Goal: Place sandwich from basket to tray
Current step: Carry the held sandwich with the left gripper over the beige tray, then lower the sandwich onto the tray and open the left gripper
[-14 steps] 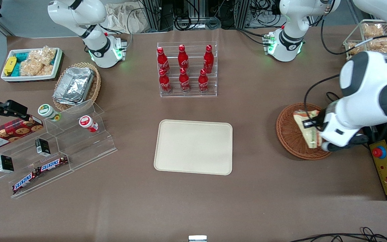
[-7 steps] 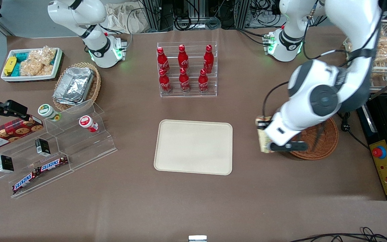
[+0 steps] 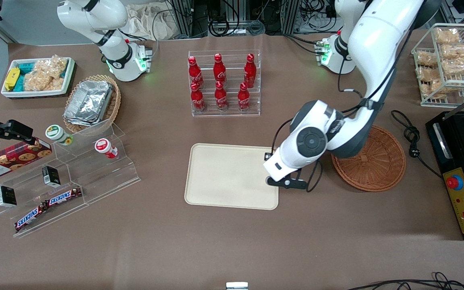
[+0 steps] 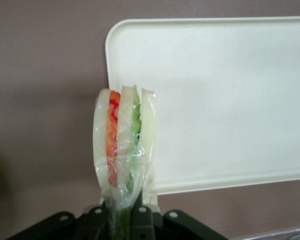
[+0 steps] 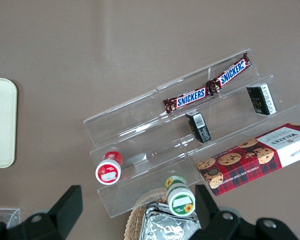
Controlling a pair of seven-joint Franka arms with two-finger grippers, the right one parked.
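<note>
White bread, with orange and green stripes inside, is what the sandwich (image 4: 124, 145) looks like in its clear wrap. The gripper (image 4: 121, 220) is squeezed tight on the top of the wrap, so the sandwich hangs down from it.

From the wrist camera, the sandwich hangs in the air over the edge of the tray (image 4: 225, 100). Part of it is over the cream tray and part is over the brown table (image 4: 45, 75).

From the front camera, the gripper (image 3: 270, 167) is right at the 3 o'clock edge of the tray (image 3: 228, 177). The big white arm covers the sandwich there, so you cannot see it from the front.

The basket (image 3: 371, 161) sits at 3 o'clock from the tray, near it but not touching. It is round and reddish-brown, with nothing in it.

At 12 o'clock from the tray is a clear rack of red bottles (image 3: 220, 82). At 9 o'clock is a clear stand (image 3: 75, 173) with candy bars (image 3: 46, 205) on its lowest step.
</note>
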